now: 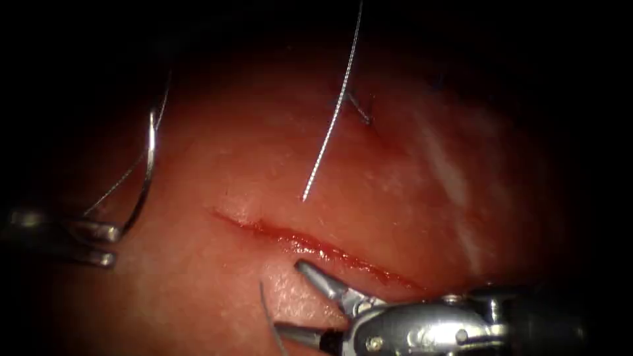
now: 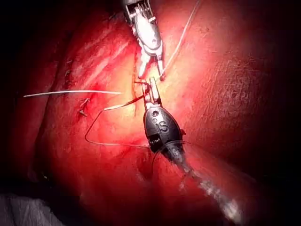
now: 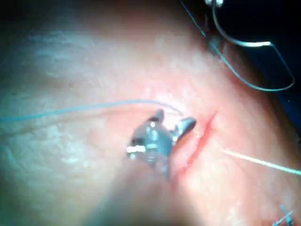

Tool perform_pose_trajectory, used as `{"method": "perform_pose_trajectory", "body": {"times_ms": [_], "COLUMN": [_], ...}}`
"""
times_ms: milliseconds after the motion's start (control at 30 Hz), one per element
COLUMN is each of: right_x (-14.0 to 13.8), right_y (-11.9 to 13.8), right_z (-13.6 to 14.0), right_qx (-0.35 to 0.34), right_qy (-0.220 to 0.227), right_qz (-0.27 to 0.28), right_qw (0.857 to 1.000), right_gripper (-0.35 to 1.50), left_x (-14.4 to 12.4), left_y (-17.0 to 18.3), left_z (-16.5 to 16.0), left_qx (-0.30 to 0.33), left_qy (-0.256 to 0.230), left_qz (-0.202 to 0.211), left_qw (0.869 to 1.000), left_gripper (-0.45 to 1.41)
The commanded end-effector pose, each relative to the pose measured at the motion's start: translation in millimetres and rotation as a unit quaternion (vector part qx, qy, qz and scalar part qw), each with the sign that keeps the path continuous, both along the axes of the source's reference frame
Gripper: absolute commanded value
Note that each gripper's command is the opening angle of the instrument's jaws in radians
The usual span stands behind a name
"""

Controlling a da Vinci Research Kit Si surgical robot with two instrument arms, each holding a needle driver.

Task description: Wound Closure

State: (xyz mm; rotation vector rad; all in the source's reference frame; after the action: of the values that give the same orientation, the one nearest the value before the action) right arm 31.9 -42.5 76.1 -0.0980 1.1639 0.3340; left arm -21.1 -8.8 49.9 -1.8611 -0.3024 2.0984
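The left tool (image 1: 99,245), clamped on the needle (image 1: 149,173) near one end, holds it clear of the tissue (image 1: 217,165), well left of the cut (image 1: 310,245), beside which the right tool (image 1: 300,300) stands empty, jaws apart.

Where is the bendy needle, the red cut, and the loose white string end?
needle (image 1: 151,155): endoscope view, on the middle of its curve, above the left tool's jaws that hold its end, clear of the tissue.
cut (image 1: 310,245): endoscope view, on the middle of the red line.
cut end of thread (image 1: 324,146): endoscope view, on its middle stretch.
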Motion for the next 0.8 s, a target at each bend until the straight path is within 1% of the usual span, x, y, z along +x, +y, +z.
{"method": "perform_pose_trajectory", "body": {"times_ms": [33,167,200,233,267,300,433,467,800], "right_x": [1.6,2.8,3.0,3.0,2.8,2.5,2.0,1.7,1.2], "right_y": [0.1,0.4,0.5,0.4,0.4,0.1,-0.5,-1.4,-4.1], "right_z": [0.4,0.6,0.6,0.6,0.6,0.4,-0.2,-1.0,-3.7], "right_qx": [-0.001,-0.003,-0.003,-0.004,-0.004,-0.003,0.000,0.000,-0.002], "right_qy": [0.004,0.007,0.017,0.028,0.032,0.034,0.033,0.037,0.044], "right_qz": [-0.001,-0.004,-0.012,-0.026,-0.031,-0.042,-0.052,-0.057,-0.068], "right_qw": [1.000,1.000,1.000,0.999,0.999,0.999,0.998,0.998,0.997], "right_gripper": [1.05,0.98,0.74,0.22,-0.16,-0.35,-0.35,-0.35,-0.35], "left_x": [-0.4,-0.4,-0.3,-0.3,-0.3,-0.3,-0.3,-0.4,-0.4], "left_y": [-0.1,-0.1,-0.1,-0.1,-0.1,-0.1,-0.1,-0.1,-0.1], "left_z": [0.7,0.7,0.7,0.7,0.7,0.7,0.7,0.7,0.7], "left_qx": [-0.001,-0.001,-0.001,0.000,0.000,0.000,0.000,0.000,0.000], "left_qy": [-0.001,-0.001,-0.001,-0.001,-0.001,-0.001,-0.001,-0.001,-0.001], "left_qz": [0.000,0.000,0.000,0.000,0.001,0.001,0.001,0.000,0.000], "left_qw": [1.000,1.000,1.000,1.000,1.000,1.000,1.000,1.000,1.000], "left_gripper": [-0.45,-0.45,-0.45,-0.45,-0.45,-0.45,-0.45,-0.45,-0.45]}}
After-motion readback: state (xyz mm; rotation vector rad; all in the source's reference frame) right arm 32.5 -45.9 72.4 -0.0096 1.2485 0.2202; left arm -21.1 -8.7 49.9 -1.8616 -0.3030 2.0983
